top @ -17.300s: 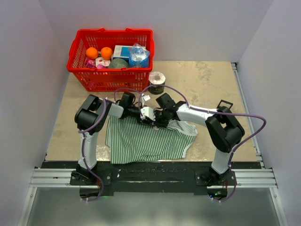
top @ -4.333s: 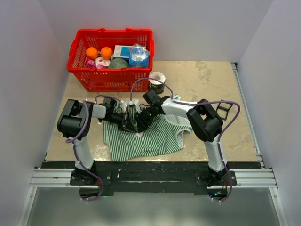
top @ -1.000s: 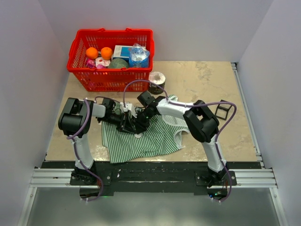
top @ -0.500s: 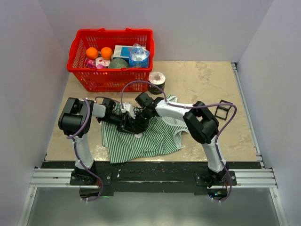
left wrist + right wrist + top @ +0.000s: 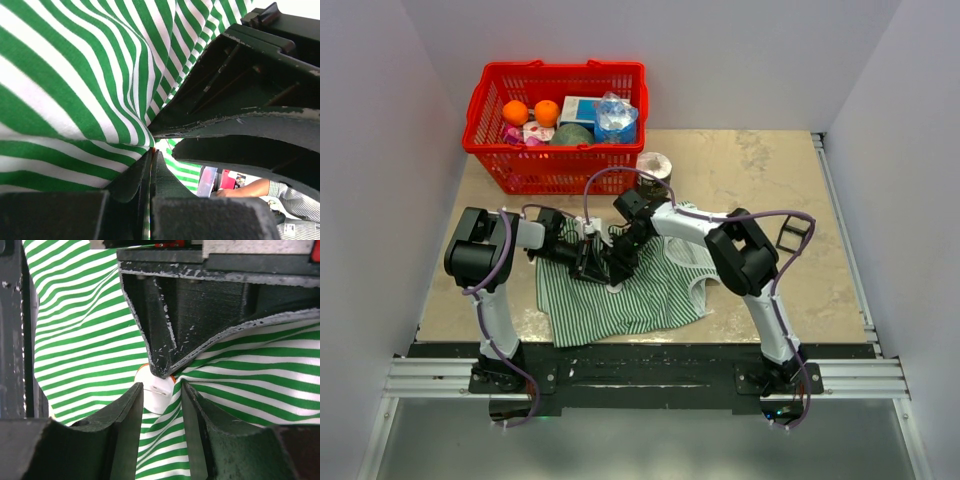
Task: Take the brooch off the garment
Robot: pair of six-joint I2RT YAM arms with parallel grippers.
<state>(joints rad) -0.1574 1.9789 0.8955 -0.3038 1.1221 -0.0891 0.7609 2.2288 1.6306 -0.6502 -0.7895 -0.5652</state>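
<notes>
The green-and-white striped garment (image 5: 640, 300) lies on the table's near middle. My left gripper (image 5: 594, 264) is shut on a pinched fold of the garment (image 5: 75, 75), its jaws pressed together (image 5: 150, 155). In the right wrist view the brooch (image 5: 156, 386), a small white disc with an orange rim and a thin pin across it, sits on the cloth (image 5: 90, 330) just under the left gripper's fingertips (image 5: 161, 365). My right gripper (image 5: 162, 390) is open, its fingers standing either side of the brooch. In the top view the right gripper (image 5: 622, 258) meets the left one.
A red basket (image 5: 556, 125) of groceries stands at the back left. A tape roll (image 5: 654, 172) sits just behind the garment. A small black square frame (image 5: 790, 233) lies to the right. Side walls close in both flanks.
The right arm's wrist has swung a little left while its gripper stays at the brooch. The left gripper keeps its hold on the fold.
</notes>
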